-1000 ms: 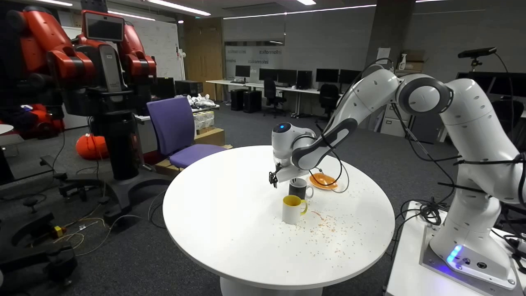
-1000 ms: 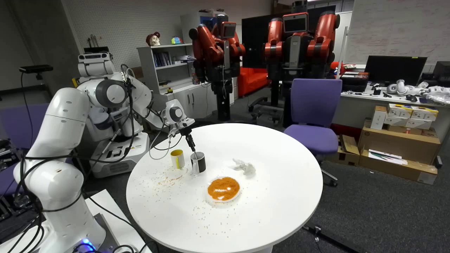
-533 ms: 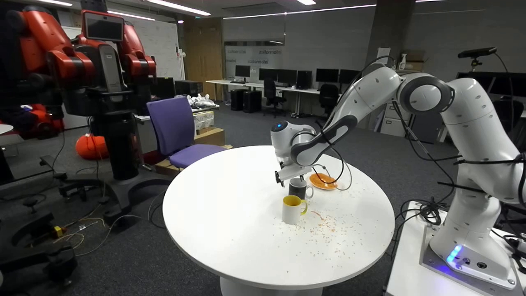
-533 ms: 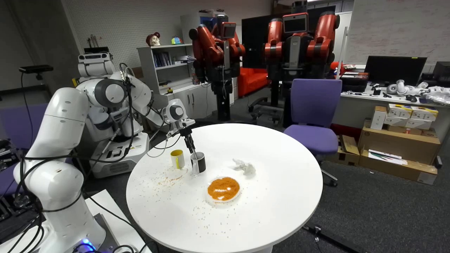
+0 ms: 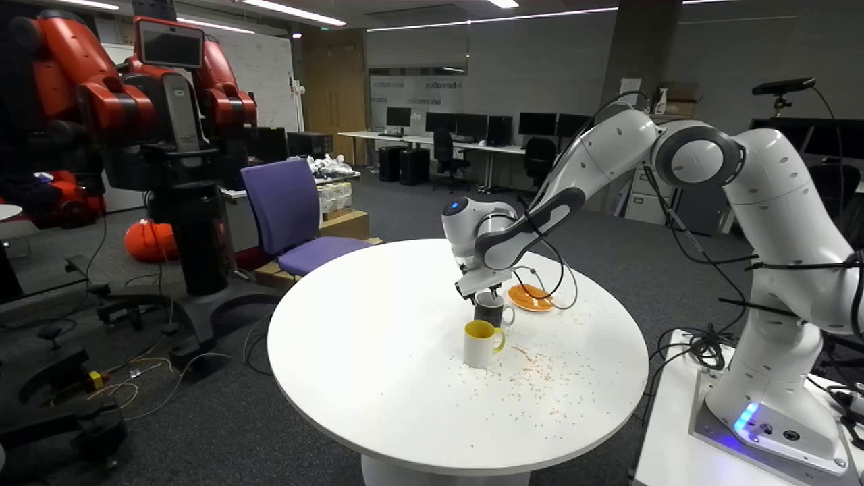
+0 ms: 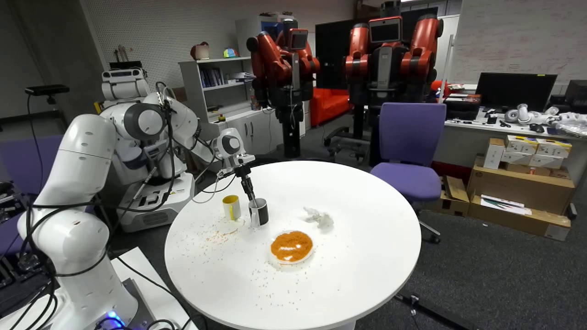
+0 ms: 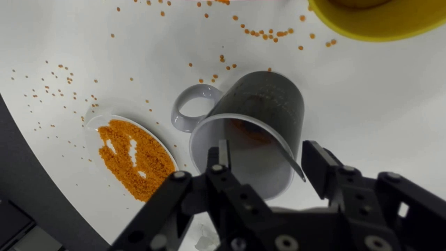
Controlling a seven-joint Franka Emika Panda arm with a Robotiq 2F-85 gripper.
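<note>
Above a round white table in a lab, hangs with the gripper at the mouth of the upright dark mug. Has the jaws spread apart, with a slim metal utensil between them, leaning on the mug's rim. Has the yellow-lined mug and a plate of orange grains nearby.

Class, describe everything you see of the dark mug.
The dark mug looks ceramic: dark grey outside with faint lettering, pale inside, with a pale looped handle. It stands upright on the table, a thin metallic utensil leaning on its rim, something orange dim within. The open gripper hangs over it; contact is unclear.
</note>
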